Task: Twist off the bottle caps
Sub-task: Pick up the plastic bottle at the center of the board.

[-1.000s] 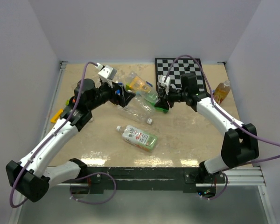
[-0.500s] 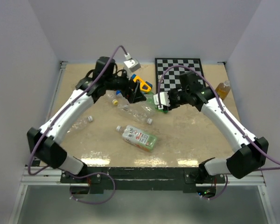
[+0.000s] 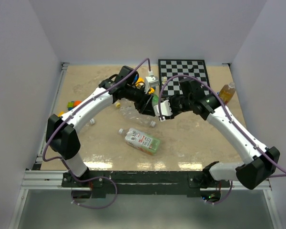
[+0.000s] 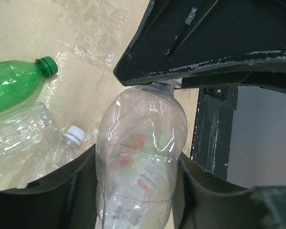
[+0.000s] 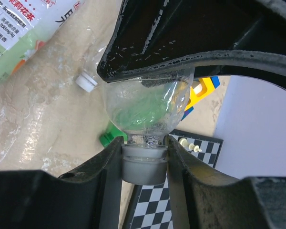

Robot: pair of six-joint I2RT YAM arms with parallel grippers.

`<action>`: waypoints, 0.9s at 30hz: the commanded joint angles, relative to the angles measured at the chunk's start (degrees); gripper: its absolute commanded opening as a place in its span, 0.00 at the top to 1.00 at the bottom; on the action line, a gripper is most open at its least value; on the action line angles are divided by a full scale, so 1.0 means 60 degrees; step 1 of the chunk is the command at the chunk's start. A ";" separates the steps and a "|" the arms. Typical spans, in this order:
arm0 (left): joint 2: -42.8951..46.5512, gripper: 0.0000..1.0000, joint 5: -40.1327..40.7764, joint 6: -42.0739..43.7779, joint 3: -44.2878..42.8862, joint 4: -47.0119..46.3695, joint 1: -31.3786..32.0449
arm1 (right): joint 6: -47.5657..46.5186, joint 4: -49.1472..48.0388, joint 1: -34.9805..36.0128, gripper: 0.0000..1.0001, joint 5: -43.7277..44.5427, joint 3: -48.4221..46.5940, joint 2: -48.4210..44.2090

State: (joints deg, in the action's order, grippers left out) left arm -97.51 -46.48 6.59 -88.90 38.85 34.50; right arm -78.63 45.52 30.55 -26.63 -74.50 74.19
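The left gripper (image 4: 136, 188) clamped the body of the clear bottle (image 4: 139, 138). The right gripper (image 5: 144, 157) pinched its cap (image 5: 144, 169) between its fingers, just beyond the left fingertips. Unscrewing looked ready to begin: the right wrist needed to twist while the left held firm.

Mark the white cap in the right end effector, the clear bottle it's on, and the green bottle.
white cap (image 5: 144, 164): right wrist view, side wall.
clear bottle (image 4: 138, 157): left wrist view, mid body.
green bottle (image 4: 12, 88): left wrist view, body.
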 commanded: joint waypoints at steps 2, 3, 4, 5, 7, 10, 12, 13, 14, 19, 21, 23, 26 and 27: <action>0.0373 0.67 -0.0677 0.0307 0.0373 0.0000 0.0051 | 0.0185 -0.0789 -0.0066 0.99 0.0045 0.0170 -0.0266; 0.0403 0.77 -0.0647 0.0395 0.0461 -0.0030 0.0051 | 0.0272 -0.0818 -0.0066 0.98 -0.0057 0.0214 -0.0266; 0.0432 0.86 -0.0589 0.0483 0.0563 -0.0059 0.0036 | 0.0433 -0.0891 -0.0066 0.97 -0.0218 0.0243 -0.0280; 0.0505 0.96 -0.0545 0.0571 0.0680 -0.0132 0.0050 | 0.0608 -0.0935 -0.0066 0.94 -0.0379 0.0273 -0.0339; 0.0724 1.00 -0.0282 0.0732 0.1031 -0.0322 0.0036 | 0.1134 -0.1110 -0.0066 0.83 -0.0658 0.0302 -0.0383; 0.1352 1.00 0.0099 0.0923 0.1952 -0.1242 0.0050 | 0.2465 -0.1636 -0.0081 0.50 -0.0923 0.0390 -0.0602; 0.1996 1.00 0.0494 0.1039 0.2684 -0.2004 0.0051 | 0.3797 -0.2192 -0.0081 0.32 -0.0661 0.0507 -0.0836; 0.2420 1.00 0.0815 0.1084 0.3094 -0.2587 0.0051 | 0.4470 -0.2529 -0.0154 0.29 -0.0543 0.0594 -0.1011; 0.2874 1.00 0.1702 0.1142 0.3678 -0.3304 0.0123 | 0.4796 -0.2663 -0.0386 0.25 -0.0701 0.0668 -0.1187; 0.4985 1.00 0.3160 0.1874 0.5996 -0.5623 0.0270 | 0.6232 -0.2563 -0.1941 0.10 -0.2970 0.0567 -0.1775; 0.5367 1.00 0.3351 0.2080 0.6422 -0.5975 0.0329 | 0.7794 -0.3217 -0.2058 0.02 -0.3876 0.0755 -0.1731; 0.5558 1.00 0.3571 0.2255 0.6657 -0.6210 0.0402 | 1.0032 -0.4663 -0.2102 0.02 -0.5091 0.1382 -0.1571; 0.5690 1.00 0.3747 0.2271 0.6965 -0.6314 0.0490 | 1.2281 -0.6279 -0.2117 0.02 -0.5670 0.2162 -0.1001; 0.5720 1.00 0.3791 0.2198 0.7038 -0.6314 0.0505 | 1.2604 -0.6442 -0.2103 0.02 -0.5509 0.2076 -0.0723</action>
State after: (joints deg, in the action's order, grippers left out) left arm -64.40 -27.09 17.74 -48.71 6.83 36.88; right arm -24.36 18.74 17.91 -52.34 -64.90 64.58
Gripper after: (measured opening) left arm 0.508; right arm 0.980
